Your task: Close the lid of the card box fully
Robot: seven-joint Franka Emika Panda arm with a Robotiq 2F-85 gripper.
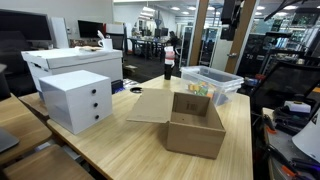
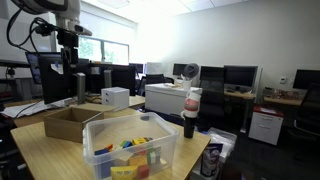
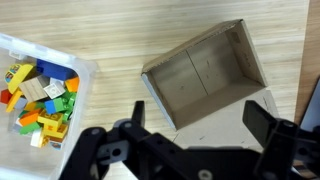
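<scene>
The card box (image 1: 195, 128) stands open near the middle of the table (image 1: 110, 148), and the wrist view looks straight down into its brown inside. The lid (image 1: 150, 106) is thrown right back: one wide flap hinged on the box's edge, lying out low over the tabletop on the side toward the drawers, nowhere near shut. Above the box hangs the gripper (image 3: 195, 130), its dark fingers (image 3: 100, 150) spread wide apart and clasping nothing. The arm (image 2: 68, 45) comes down over the box in an exterior view.

The surface is light wood grain, one long tabletop. Just beside the box, on the side away from the lid, sits one clear plastic bin (image 1: 212, 85), touching nothing, with a heap of coloured blocks (image 3: 40, 95) inside: yellow, green, orange, blue, too many to count. Beyond the lid stands one white drawer unit (image 1: 75, 100), showing three drawer fronts. Behind that is one larger white box (image 1: 70, 62), further still from the card box. Past the bin from the card box stands one dark bottle (image 2: 190, 113) with a red and white top.

Around it all is an open office with desks, dark monitors, ceiling lights and a bright window. Far behind the box is one person (image 1: 170, 55) on foot.
</scene>
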